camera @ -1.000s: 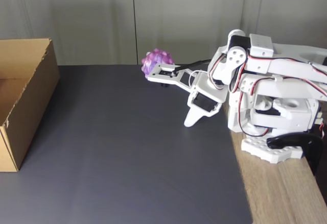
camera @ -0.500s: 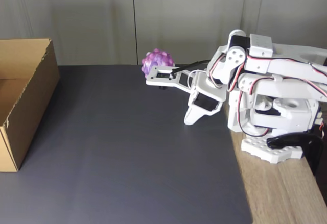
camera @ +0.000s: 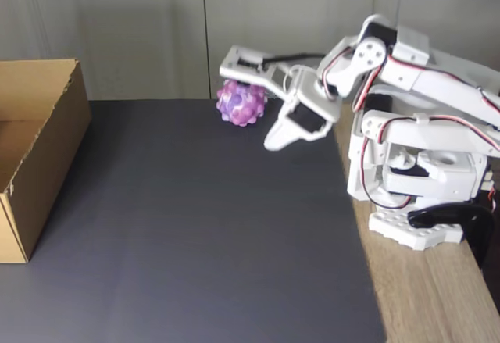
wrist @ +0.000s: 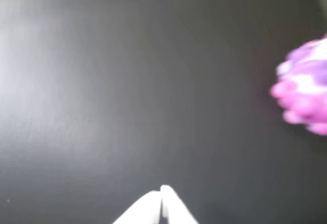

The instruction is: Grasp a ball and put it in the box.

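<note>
In the wrist view we look down on a dark grey mat (wrist: 127,81), smooth and faintly glossy, with a pale sheen toward the left edge. Two white fingers (wrist: 160,207) poke up from the bottom edge, their tips pressed together with nothing between them. The ball (wrist: 304,89) sits blurred at the right edge, pink and purple with rounded bumps, well apart from the tips and partly cut off by the frame.

In the fixed view we see the same mat (camera: 203,226) covering most of a wooden desk (camera: 437,296), whose bare light-grained top shows along the right side. Grey wall panels (camera: 141,23) stand behind. The white arm (camera: 414,124) stands on the bare wood and reaches left, with its fingers (camera: 228,68) raised in the air in front and to the right of the ball (camera: 241,101); they do not touch it, and they grip nothing. The ball rests on the mat at its far edge, close to the wall; being round, it has no long axis or heading to report. The box (camera: 39,155), brown corrugated cardboard with its top open, stands at the left edge of the mat, well apart from the ball.
</note>
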`<state>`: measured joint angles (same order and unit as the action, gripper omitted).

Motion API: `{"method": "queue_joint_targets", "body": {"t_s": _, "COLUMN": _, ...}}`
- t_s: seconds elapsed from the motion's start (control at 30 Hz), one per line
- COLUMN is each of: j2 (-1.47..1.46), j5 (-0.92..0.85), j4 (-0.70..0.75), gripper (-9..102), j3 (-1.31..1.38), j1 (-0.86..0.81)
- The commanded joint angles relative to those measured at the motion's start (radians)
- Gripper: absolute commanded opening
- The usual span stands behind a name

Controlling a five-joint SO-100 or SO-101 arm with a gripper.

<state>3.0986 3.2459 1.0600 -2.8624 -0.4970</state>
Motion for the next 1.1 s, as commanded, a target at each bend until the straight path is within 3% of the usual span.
{"method": "queue_joint_targets", "body": {"t_s": 0.0, "j2": -0.061, "j5": 0.015, "j4": -0.012, "gripper": 0, "j3": 0.114, "j1": -0.040}}
{"method": "queue_joint_targets", "body": {"t_s": 0.33, "j2": -0.307, "j5": 0.064, "j4": -0.084, "gripper": 0, "j3": 0.400, "j1": -0.241}}
{"method": "queue_joint_targets", "body": {"t_s": 0.63, "j2": -0.514, "j5": 0.109, "j4": -0.183, "gripper": 0, "j3": 0.589, "j1": -0.325}}
{"method": "queue_joint_targets", "body": {"t_s": 1.07, "j2": -0.736, "j5": 0.132, "j4": -0.360, "gripper": 0, "j3": 0.632, "j1": -0.376}}
